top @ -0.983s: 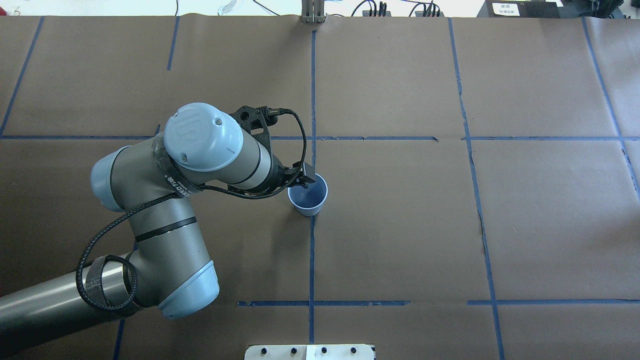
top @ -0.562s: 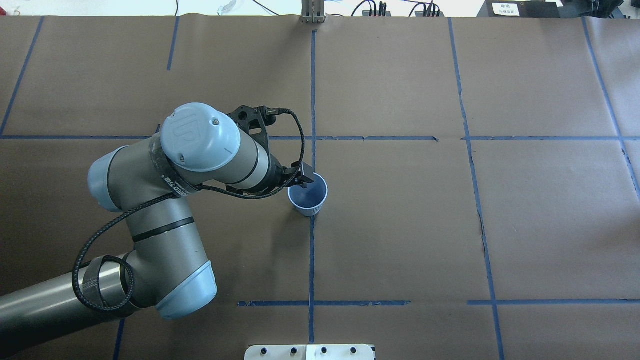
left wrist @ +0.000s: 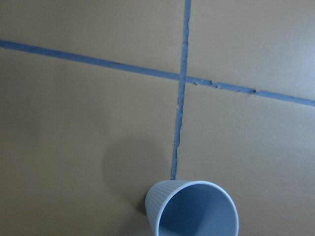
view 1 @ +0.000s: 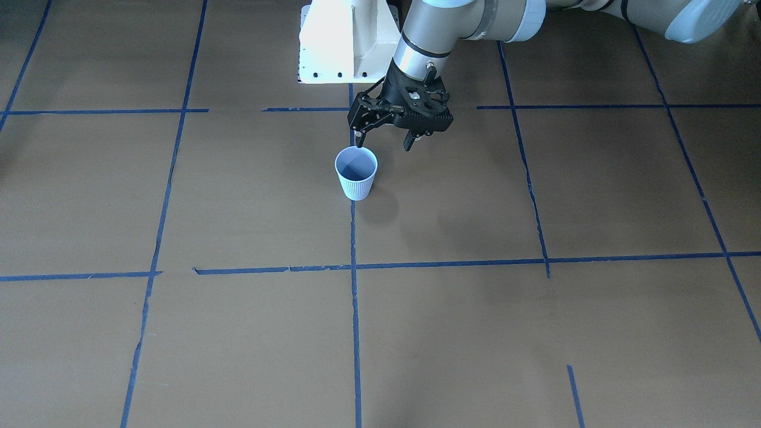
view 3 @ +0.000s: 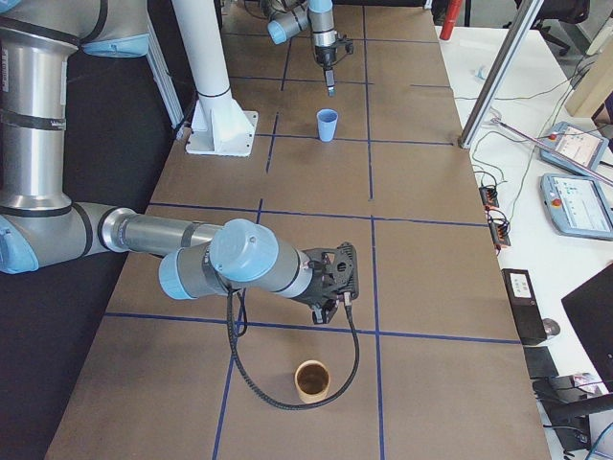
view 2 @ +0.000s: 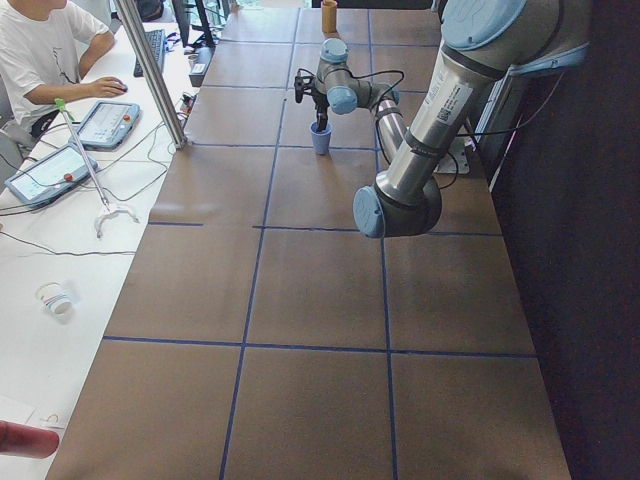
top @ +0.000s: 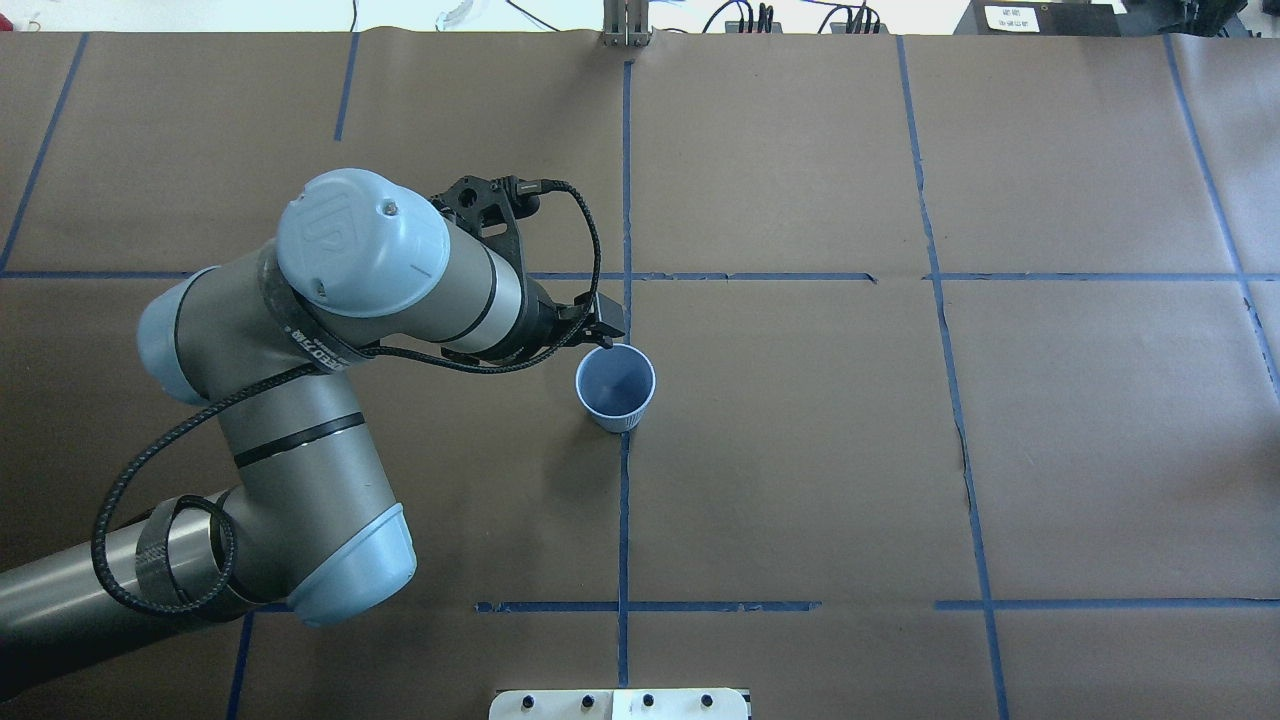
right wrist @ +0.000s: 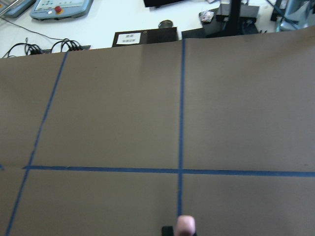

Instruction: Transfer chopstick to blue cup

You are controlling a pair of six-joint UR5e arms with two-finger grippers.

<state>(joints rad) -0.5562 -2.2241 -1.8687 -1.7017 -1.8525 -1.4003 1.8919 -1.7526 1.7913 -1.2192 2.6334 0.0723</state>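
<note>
Front view: left gripper (view 1: 382,142) has its jaws wide with nothing between them. One fingertip (view 1: 357,141) is just over the far rim of the blue cup (view 1: 357,175). The cup is upright and looks empty. Risk: a drop or sideways nudge clips the rim, and a light paper cup tips or slides.

Overhead: the gripper (top: 603,335) sits at the cup's (top: 615,388) edge, but the arm hides the finger gap, which only the front view shows. No chopstick on the table (top: 800,450).

Left side: the cup (view 2: 320,138) is too small for detail.

Right side: the only outside view of the right gripper (view 3: 337,280). It's near a brown cup (view 3: 311,380), well apart from the blue cup (view 3: 328,126). Jaws: can't tell.

Left wrist: the part of the cup's (left wrist: 192,209) inside that shows is empty.

Right wrist: a pinkish stub at the bottom edge, which I take for the chopstick (right wrist: 185,224) end-on at that gripper. Risks: it slips on the long carry, or it leans on the rim and topples the cup.
</note>
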